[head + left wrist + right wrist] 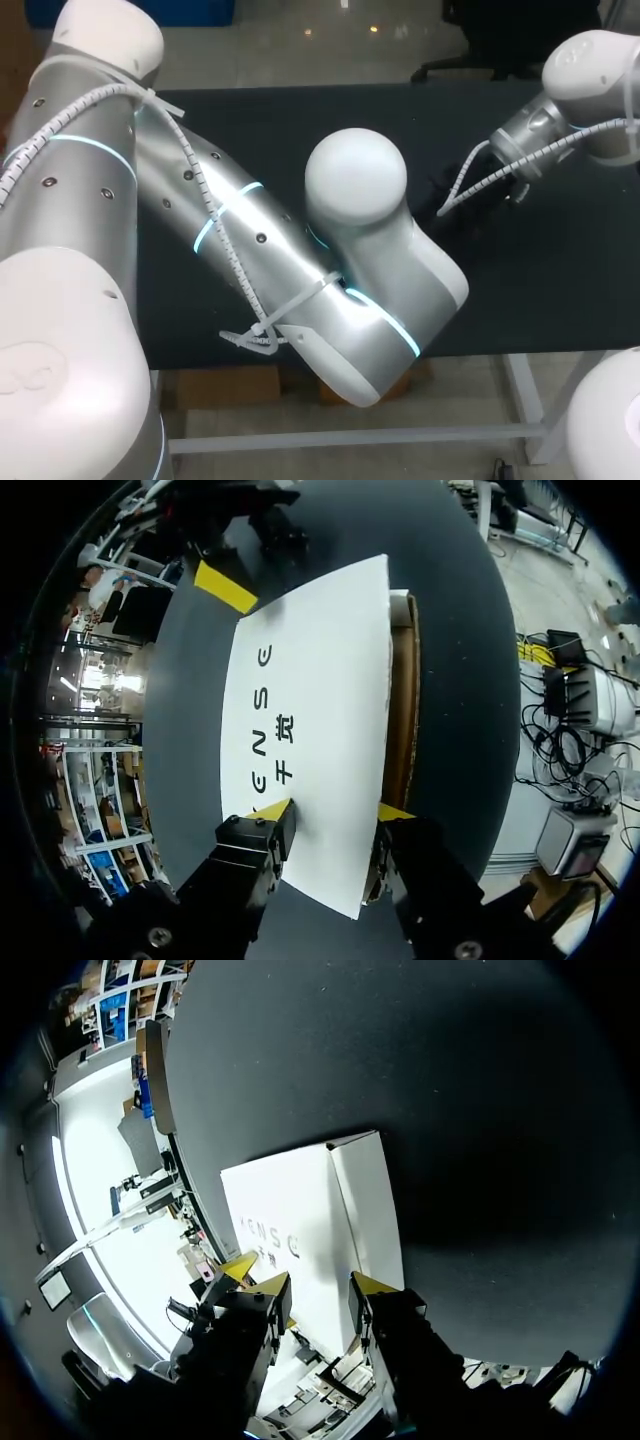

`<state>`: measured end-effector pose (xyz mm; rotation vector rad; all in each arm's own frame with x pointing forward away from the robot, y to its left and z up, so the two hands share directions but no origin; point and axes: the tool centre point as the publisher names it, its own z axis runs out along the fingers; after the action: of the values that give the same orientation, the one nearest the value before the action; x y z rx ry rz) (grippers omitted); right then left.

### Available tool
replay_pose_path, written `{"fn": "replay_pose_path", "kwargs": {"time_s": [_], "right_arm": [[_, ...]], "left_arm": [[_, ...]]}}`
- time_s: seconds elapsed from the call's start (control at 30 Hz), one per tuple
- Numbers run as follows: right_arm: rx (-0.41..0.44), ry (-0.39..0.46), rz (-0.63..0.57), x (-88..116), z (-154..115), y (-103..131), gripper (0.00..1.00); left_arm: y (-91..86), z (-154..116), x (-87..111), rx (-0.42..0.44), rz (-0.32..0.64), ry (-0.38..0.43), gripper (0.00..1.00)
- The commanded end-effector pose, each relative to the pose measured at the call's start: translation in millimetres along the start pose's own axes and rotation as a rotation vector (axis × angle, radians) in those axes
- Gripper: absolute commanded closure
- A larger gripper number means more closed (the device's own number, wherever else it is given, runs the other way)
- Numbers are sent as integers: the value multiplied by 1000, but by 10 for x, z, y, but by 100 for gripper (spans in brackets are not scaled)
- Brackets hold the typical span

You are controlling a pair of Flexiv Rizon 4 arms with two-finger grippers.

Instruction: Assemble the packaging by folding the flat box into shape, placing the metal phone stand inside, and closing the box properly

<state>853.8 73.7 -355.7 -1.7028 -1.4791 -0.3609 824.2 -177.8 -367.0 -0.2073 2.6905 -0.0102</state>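
Box [310,730]: near end covered by L gripper [335,812]; interior not visible; grip contact indeterminate. Head view: box wholly hidden behind L arm [250,250] elbow.

Lit evenly from overhead. Soft sheen along the left arm [250,250] casing, matte dark on the table [560,280]. Nearly washed-out white on the box [310,730]. Broad shadow beside it in the right wrist view. Heavy fisheye bending toward the black rims.

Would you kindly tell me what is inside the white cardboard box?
Along one long side of the white cardboard box, a brown inner cardboard strip shows; its white top covers everything else, so any contents are unseen.
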Motion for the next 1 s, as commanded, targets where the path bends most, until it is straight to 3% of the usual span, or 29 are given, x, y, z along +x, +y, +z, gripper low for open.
{"fn": "replay_pose_path", "kwargs": {"time_s": [0.03, 1.0], "right_arm": [[-5, 7, 0, -25, -18, -27, 65], [-34, 21, -16, -38, -116, -143, 69]], "left_arm": [[-4, 18, 53, 0, 1, -5, 56], [-19, 50, 116, -3, 12, -5, 55]]}}
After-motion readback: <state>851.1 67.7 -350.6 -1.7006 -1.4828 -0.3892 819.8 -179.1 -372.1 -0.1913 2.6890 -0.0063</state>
